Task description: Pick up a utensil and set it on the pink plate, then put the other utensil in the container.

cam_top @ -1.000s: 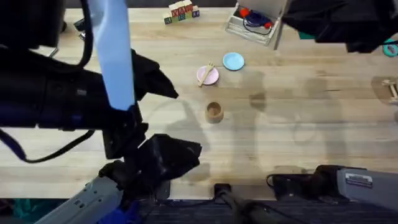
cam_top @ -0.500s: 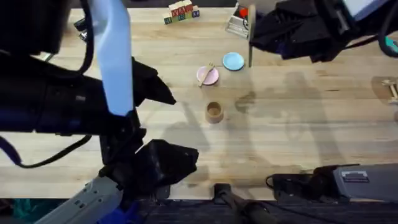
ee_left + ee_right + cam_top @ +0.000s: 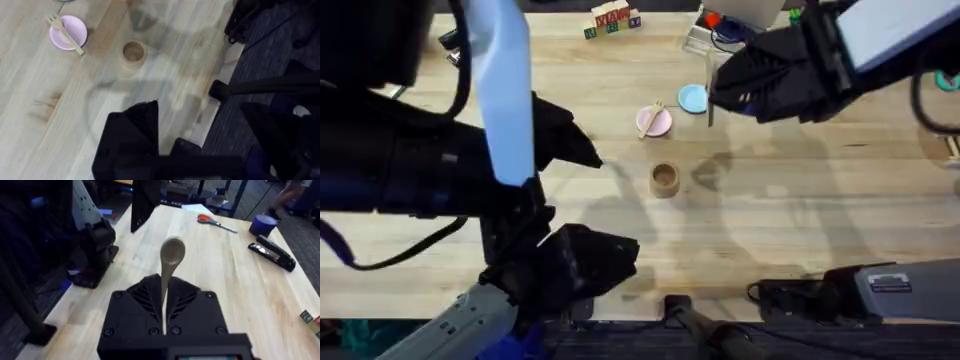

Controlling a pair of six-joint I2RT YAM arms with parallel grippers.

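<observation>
Right hand [image 3: 164, 311] clamping other utensil [image 3: 170, 265], rounded end seemingly outward

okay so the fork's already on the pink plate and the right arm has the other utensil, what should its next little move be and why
Probably carry the right gripper toward the robot's base and a little left until it is above the container, then lower. The fork already lies on the pink plate, the other utensil is clamped in the right gripper, and the cup stands upright and looks empty.
</observation>
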